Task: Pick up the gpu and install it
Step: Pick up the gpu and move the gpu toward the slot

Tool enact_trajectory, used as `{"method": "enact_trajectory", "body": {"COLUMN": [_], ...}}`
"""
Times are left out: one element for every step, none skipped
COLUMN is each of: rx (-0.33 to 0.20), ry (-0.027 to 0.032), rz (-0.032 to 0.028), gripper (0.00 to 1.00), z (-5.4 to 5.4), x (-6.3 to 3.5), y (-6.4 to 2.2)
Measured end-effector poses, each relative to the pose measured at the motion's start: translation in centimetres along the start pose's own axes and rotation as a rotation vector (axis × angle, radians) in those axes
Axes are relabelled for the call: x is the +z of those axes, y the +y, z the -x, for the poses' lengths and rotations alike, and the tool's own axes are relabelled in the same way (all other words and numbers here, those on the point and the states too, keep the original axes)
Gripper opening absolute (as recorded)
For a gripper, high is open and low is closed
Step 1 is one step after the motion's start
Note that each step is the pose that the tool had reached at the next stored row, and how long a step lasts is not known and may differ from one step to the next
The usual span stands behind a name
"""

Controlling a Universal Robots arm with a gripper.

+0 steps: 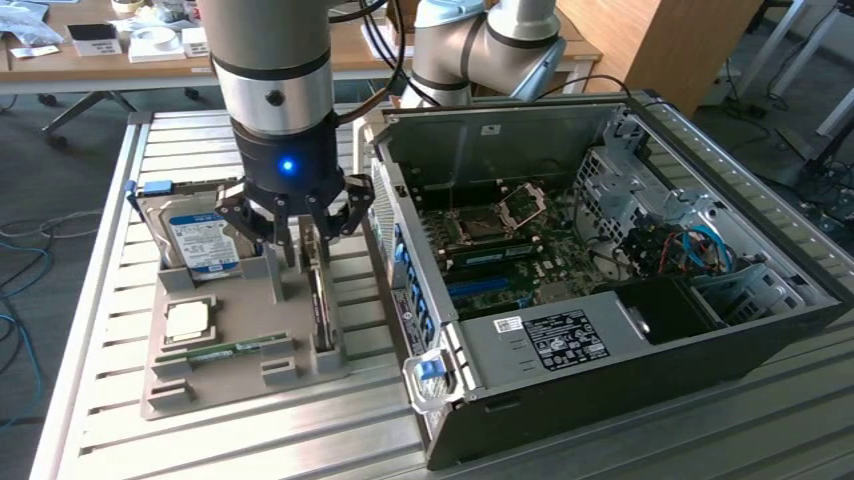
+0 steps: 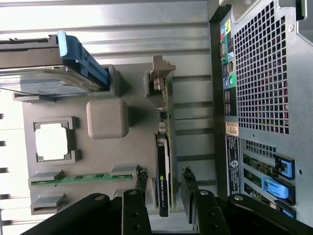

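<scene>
While my gripper (image 2: 165, 191) hangs part open astride the gpu (image 2: 163, 161), holding nothing, the gpu itself stands edge-up in the grey tray (image 1: 230, 378), PC case (image 1: 667, 390) at three o'clock in the exterior view. Pickup stage, I judge; closing needs squareness.

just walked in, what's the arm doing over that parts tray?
The arm's gripper hangs open over the grey parts tray. Its fingers sit on either side of the gpu, which stands on edge in its slot. The card is not yet gripped or lifted. The hard drive, CPU and memory stick sit in their own tray slots. The open PC case stands beside the tray, on the exterior view's right.
</scene>
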State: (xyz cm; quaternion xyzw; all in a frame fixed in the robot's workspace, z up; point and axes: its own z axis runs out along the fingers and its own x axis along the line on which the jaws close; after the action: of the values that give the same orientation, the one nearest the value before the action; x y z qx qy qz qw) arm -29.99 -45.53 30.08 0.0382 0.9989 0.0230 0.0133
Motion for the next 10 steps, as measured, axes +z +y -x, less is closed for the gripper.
{"method": "enact_trajectory", "body": {"rx": [0.000, 0.000, 0.000, 0.000, 0.000, 0.000, 0.000, 0.000, 0.000, 0.000], "ry": [0.0000, 0.0000, 0.0002, 0.0000, 0.0000, 0.0000, 0.0000, -0.0002, -0.0002, -0.0002], "rz": [0.0000, -0.0002, -0.0007, -0.0009, -0.0013, -0.0015, -0.0017, -0.0017, -0.0016, -0.0017], "gripper": [0.42, 0.42, 0.42, 0.42, 0.42, 0.42, 0.42, 0.42, 0.42, 0.42], "z": [0.00, 0.00, 0.01, 0.02, 0.04, 0.07, 0.11, 0.16, 0.18, 0.19], "x": [0.08, 0.13, 0.18, 0.24, 0.29, 0.34, 0.39, 0.43, 0.45, 0.45], "y": [0.00, 0.00, 0.00, 0.00, -0.01, -0.01, -0.01, -0.01, 0.00, -0.01]}}
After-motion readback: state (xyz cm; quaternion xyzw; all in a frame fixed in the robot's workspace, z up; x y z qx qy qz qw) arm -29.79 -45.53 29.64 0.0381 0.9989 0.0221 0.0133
